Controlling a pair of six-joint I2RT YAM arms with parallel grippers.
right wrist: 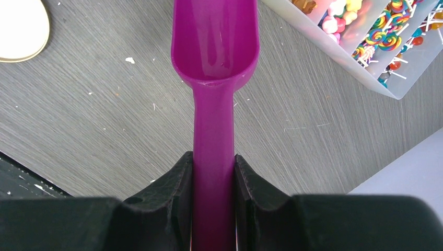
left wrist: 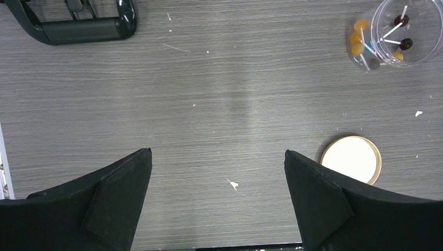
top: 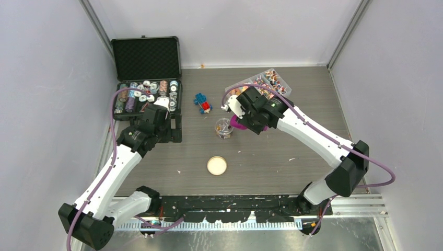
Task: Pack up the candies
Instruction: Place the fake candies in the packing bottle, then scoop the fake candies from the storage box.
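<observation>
The right gripper is clenching the handle of a magenta scoop, gripping low on the handle so the bowl is reaching out ahead. Most of the candies are sitting in a clear divided tray at the far right of the table. A few are lying in an open clear jar near the middle, probably the container being packed. Its white lid is lying nearer the arms, apart from it. The left gripper is hovering with fingers spread wide, grasping nothing. The right wrist view is showing the scoop bowl empty, a detail the overhead view is hiding. The left wrist view is revealing orange and dark sweets on white sticks inside the jar
</observation>
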